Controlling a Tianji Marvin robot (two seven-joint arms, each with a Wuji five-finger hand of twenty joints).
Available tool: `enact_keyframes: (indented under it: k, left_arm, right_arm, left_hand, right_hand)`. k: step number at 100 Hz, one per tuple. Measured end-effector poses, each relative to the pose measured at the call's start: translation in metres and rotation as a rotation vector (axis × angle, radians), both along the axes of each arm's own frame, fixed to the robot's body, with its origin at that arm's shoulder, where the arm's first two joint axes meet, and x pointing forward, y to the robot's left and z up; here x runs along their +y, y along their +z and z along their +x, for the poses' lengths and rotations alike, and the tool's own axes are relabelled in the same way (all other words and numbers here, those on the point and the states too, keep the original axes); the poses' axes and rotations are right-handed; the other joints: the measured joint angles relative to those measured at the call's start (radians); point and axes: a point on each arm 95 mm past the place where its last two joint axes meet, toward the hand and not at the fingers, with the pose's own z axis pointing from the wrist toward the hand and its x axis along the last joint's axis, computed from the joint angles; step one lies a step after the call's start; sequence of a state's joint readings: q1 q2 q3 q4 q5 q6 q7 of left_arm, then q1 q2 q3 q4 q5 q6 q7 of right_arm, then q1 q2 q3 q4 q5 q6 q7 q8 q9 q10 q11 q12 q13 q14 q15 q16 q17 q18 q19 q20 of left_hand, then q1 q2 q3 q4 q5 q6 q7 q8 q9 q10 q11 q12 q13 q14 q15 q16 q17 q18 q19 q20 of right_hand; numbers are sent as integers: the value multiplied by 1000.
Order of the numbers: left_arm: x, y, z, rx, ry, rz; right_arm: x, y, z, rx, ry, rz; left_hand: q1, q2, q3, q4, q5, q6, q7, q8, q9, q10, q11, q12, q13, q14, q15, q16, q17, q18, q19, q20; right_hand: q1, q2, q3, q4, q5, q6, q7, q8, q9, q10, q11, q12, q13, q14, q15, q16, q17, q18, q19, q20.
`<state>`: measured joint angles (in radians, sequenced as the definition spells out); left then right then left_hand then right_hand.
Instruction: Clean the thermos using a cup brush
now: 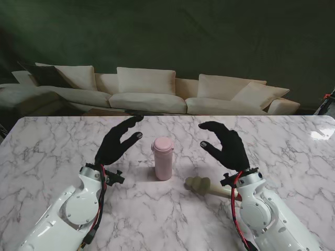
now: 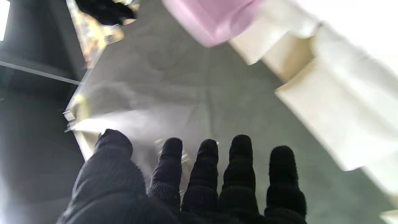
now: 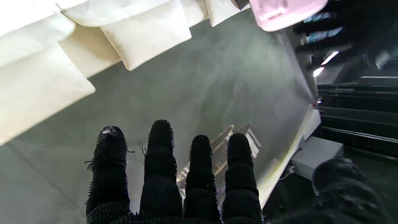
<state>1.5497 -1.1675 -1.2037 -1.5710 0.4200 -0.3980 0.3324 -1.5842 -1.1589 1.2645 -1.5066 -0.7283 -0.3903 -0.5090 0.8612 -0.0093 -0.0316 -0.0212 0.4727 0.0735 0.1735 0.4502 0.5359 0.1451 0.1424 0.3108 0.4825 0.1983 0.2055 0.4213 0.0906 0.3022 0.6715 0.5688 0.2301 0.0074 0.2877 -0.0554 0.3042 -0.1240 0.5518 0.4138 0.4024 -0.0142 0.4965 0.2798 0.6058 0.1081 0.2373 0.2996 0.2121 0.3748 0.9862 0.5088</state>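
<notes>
White marble with grey veining forms the table (image 1: 47,151), and a cream sofa (image 1: 149,94) with loose cushions is seen beyond its far edge against a dark green backdrop (image 1: 209,36).

At the middle of the table a pink thermos (image 1: 163,158) stands upright with its lid on. The cup brush (image 1: 201,184) lies flat at about four o'clock from the thermos, near it but apart; its pale ribbed foam head points toward the thermos, and its light handle runs off to the right until it is hidden under the right wrist.

The left hand (image 1: 118,142), gloved in black, is held above the table at nine o'clock from the thermos. Its fingers are spread and gently curled, nothing is held in it, and a clear gap is left between it and the thermos. The right hand (image 1: 226,146), also in a black glove, is held at three o'clock from the thermos, fingers apart and curved, holding nothing and touching neither the thermos nor the brush.

In the left wrist view the spread fingers (image 2: 239,168) are seen with a blurred edge of the thermos (image 2: 214,18) ahead of them. In the right wrist view four separated fingers (image 3: 160,161) and the thumb are seen, with the thermos lid (image 3: 286,12) beyond.
</notes>
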Motion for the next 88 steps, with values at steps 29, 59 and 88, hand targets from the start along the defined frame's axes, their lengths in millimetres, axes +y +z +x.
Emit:
enact_keyframes:
  k: [29, 59, 88]
  left_arm:
    - [5, -41, 5, 141, 43, 80]
    - [18, -37, -1, 122, 56, 130]
    - [22, -37, -2, 115, 64, 146]
  right_arm:
    - [0, -19, 3, 99, -17, -8]
    - [1, -22, 3, 111, -10, -27]
    - [6, -23, 6, 121, -8, -27]
  left_hand:
    - [14, 10, 2, 0, 45, 41, 23, 12, 14, 15, 13, 9, 1, 23, 6, 14, -20, 2, 10, 0]
    - [14, 10, 2, 0, 45, 41, 23, 12, 14, 15, 12, 9, 1, 23, 6, 14, -21, 2, 10, 0]
    - [14, 10, 2, 0, 45, 41, 23, 12, 14, 15, 12, 16, 1, 24, 6, 14, -21, 2, 10, -1]
  right_hand:
    - [0, 0, 1, 0, 10, 0, 30, -2, 12, 3, 0, 0, 6, 0, 9, 2, 0, 0, 0, -1]
    - [0, 0, 1, 0, 10, 0, 30, -15, 12, 14, 0, 0, 7, 0, 11, 10, 0, 0, 0, -3]
    - [0, 0, 1, 0, 10, 0, 30, -27, 12, 15, 1, 0, 7, 0, 11, 10, 0, 0, 4, -3]
